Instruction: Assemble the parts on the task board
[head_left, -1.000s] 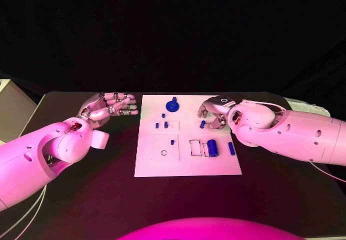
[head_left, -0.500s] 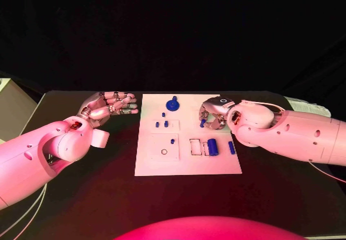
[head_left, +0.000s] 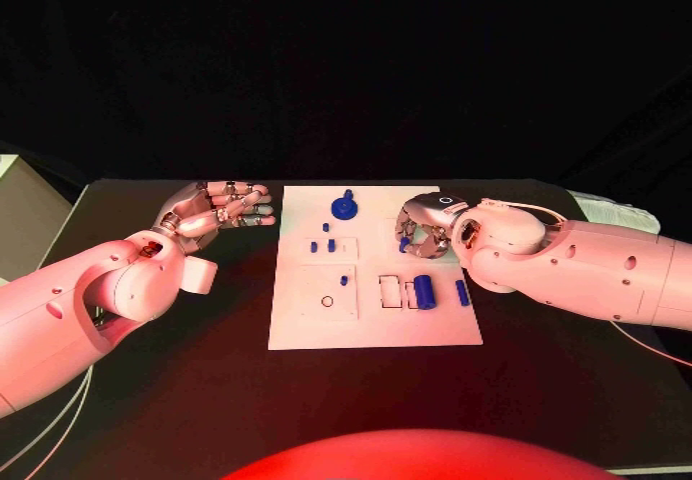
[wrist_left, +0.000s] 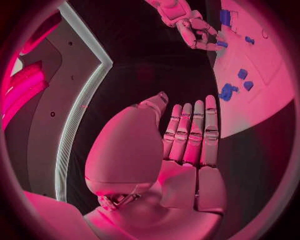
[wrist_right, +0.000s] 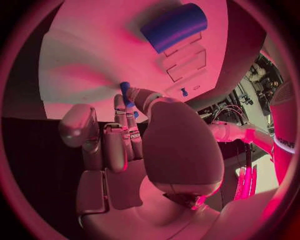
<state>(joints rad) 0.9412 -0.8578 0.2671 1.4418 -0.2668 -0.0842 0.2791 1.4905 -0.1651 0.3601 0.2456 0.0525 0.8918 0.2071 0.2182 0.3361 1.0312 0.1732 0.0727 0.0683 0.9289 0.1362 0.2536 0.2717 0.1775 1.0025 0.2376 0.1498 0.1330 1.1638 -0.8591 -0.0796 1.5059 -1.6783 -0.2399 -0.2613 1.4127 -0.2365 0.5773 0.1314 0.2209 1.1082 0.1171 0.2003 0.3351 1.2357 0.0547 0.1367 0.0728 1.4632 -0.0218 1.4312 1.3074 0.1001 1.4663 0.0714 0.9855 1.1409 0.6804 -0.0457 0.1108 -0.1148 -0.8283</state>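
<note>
My right hand (head_left: 428, 234) pinches a small blue peg (wrist_right: 124, 92) between thumb and fingertips, over the right edge of the white board (head_left: 372, 330); the peg stands roughly upright, its long axis pointing down at the board. My left hand (head_left: 216, 212) hovers left of the board, fingers apart, holding nothing.

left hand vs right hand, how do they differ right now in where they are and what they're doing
The left hand hangs over the bare black table beside the task board, while the right hand is over the board itself. The left hand holds nothing, its fingers straight and spread; the right hand's fingertips pinch a small blue peg. Both are silver hands on white arms.
</note>
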